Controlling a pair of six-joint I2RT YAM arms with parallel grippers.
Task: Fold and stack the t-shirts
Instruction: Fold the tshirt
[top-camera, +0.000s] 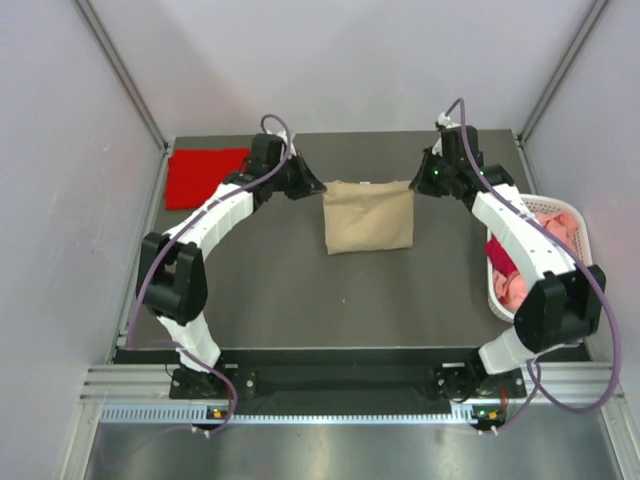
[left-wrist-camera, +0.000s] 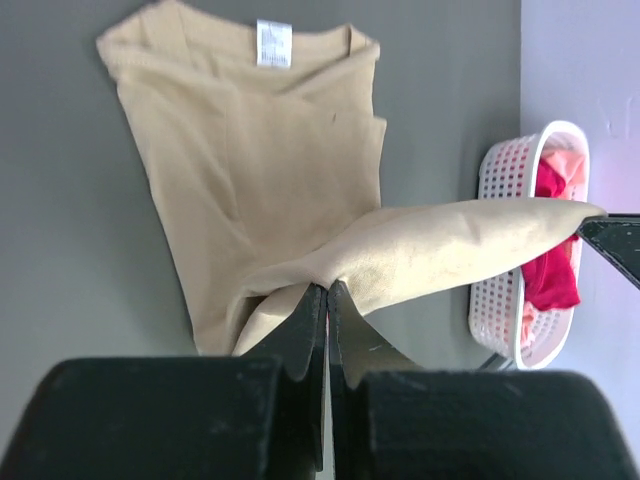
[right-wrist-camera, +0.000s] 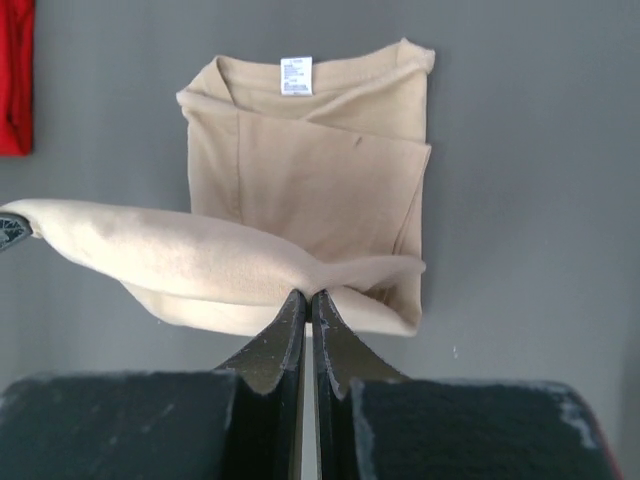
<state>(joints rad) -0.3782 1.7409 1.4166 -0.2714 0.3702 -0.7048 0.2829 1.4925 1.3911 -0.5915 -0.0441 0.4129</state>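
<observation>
A tan t-shirt (top-camera: 368, 215) lies partly folded in the middle of the table, its collar tag (right-wrist-camera: 296, 75) facing up. My left gripper (top-camera: 318, 186) is shut on one corner of its far edge (left-wrist-camera: 327, 288). My right gripper (top-camera: 418, 186) is shut on the other corner (right-wrist-camera: 308, 295). The held edge is lifted off the table and stretches between them as a raised fold (left-wrist-camera: 450, 245). A bright red t-shirt (top-camera: 203, 176) lies folded flat at the far left. More pink and red t-shirts (top-camera: 552, 226) are bunched in the basket.
A white slotted basket (top-camera: 560, 207) stands at the table's right edge, close beside my right arm. Grey walls enclose the table on the left, right and back.
</observation>
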